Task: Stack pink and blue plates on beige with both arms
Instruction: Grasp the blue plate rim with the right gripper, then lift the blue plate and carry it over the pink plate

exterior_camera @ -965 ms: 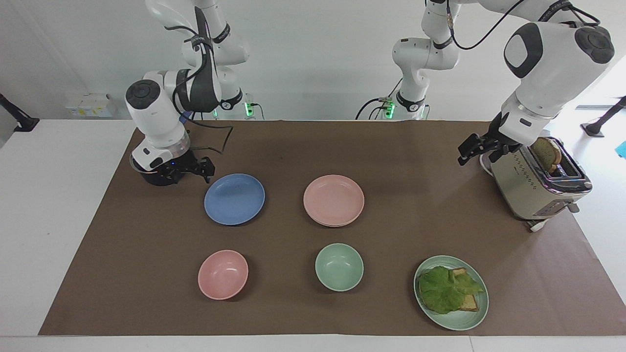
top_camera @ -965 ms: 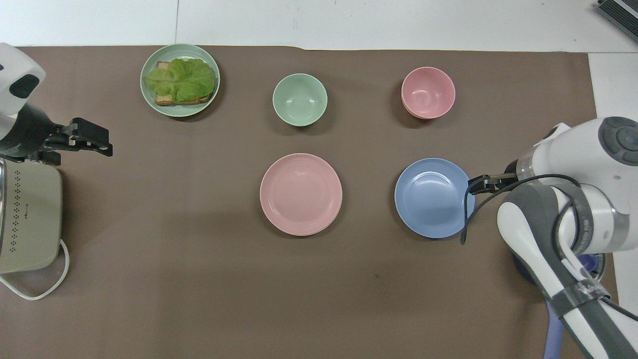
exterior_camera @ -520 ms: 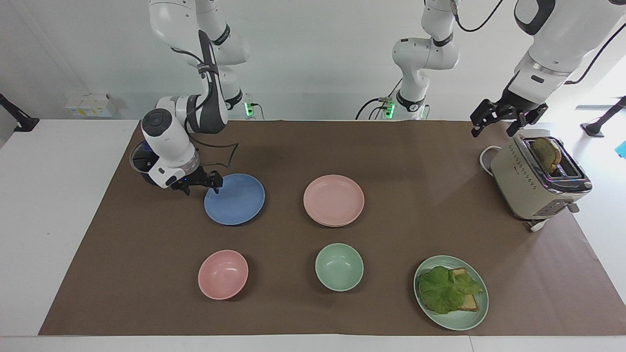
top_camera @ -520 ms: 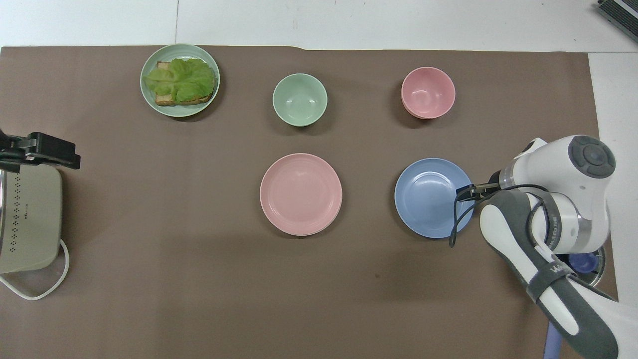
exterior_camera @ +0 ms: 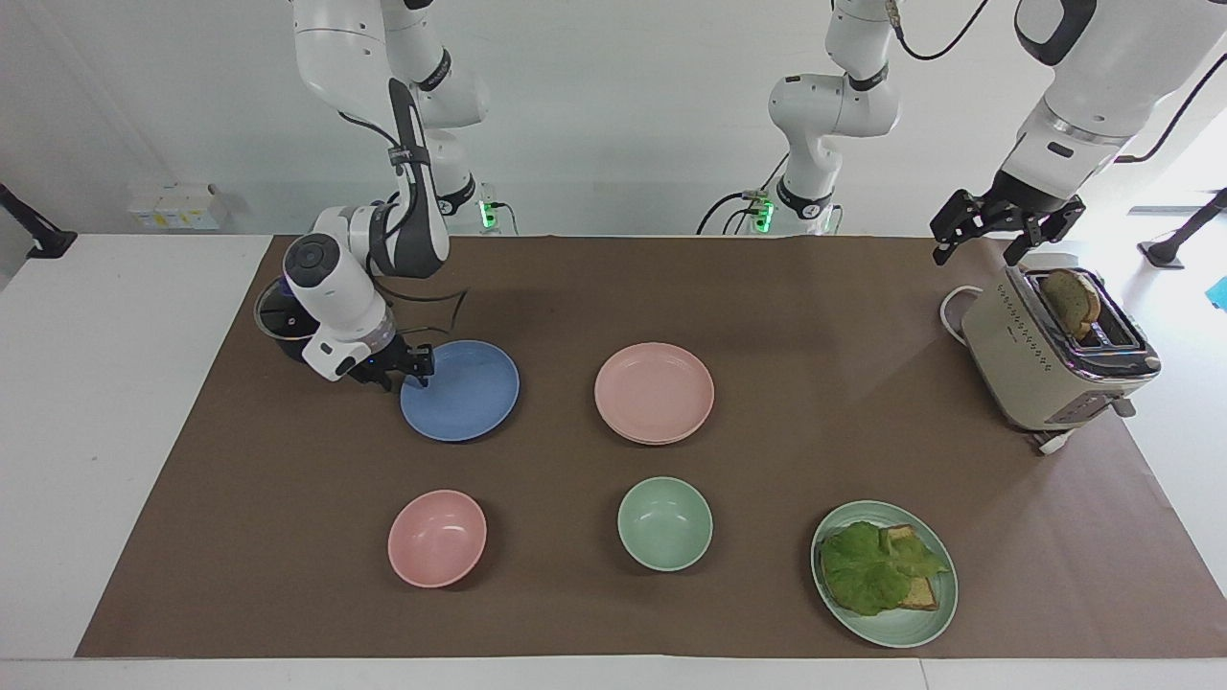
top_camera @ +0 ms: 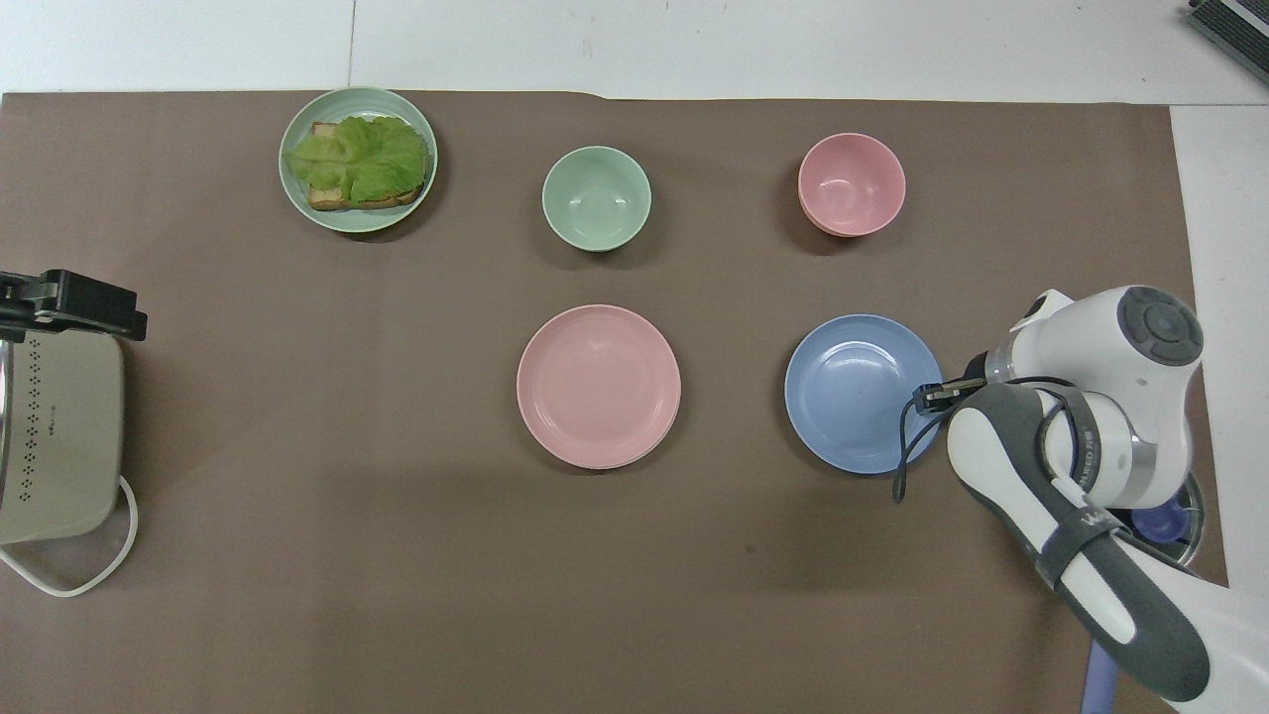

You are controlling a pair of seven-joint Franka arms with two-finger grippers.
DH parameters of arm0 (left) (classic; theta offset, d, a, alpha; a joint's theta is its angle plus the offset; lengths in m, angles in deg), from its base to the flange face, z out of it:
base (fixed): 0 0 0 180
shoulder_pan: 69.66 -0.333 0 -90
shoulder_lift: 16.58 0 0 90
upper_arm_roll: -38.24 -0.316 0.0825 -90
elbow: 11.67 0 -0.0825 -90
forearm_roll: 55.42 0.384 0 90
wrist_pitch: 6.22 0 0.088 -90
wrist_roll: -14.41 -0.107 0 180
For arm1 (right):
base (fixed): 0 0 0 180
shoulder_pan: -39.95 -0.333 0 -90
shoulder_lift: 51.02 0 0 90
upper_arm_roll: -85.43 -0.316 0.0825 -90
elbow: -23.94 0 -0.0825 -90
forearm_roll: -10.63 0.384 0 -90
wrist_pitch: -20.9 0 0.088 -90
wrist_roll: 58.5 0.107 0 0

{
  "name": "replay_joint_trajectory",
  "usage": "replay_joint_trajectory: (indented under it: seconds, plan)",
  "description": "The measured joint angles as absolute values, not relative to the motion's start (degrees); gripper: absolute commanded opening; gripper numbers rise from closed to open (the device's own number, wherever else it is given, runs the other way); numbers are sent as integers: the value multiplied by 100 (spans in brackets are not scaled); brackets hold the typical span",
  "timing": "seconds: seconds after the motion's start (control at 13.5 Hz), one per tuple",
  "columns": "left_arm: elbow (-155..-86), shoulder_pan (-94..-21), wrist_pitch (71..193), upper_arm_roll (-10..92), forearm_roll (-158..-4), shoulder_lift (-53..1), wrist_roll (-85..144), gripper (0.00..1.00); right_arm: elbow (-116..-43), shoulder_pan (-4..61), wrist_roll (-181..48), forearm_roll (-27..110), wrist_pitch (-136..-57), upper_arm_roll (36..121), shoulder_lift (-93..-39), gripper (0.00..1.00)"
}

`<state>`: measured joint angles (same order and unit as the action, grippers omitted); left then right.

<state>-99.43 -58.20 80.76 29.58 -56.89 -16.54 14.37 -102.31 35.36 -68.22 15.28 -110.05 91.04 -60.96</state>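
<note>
Brown tabletop, blue plate [exterior_camera: 460,390] rim between right hand [exterior_camera: 410,365] fingers, grip uncertain; left hand [exterior_camera: 991,226] open above toaster [exterior_camera: 1054,359].

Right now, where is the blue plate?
The blue plate lies on the brown mat toward the right arm's end, beside the pink plate and nearer the robots than the pink bowl; the right gripper is at its rim.

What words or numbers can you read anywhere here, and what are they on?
Right arm's grey band: white letters, too blurred to read.
Right arm's band in the facing view: lettering too small to read.
Toaster: only a dotted pattern, no readable brand.
Plates, bowls and brown mat: no writing.
</note>
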Motion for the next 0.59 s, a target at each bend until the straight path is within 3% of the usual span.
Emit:
replay_joint_trajectory:
  seconds: [0.37,0.59]
  plan:
    - [-9943,-5820,8076,2958,-5689,-1654,1437,100,-10125,3568,-6794,1638,-10925,9095,-6054,0]
    - [-9943,-5820,8076,2958,-5689,-1654,1437,100,-9655,3570,-6790,1638,-10265,9096,-6020,0]
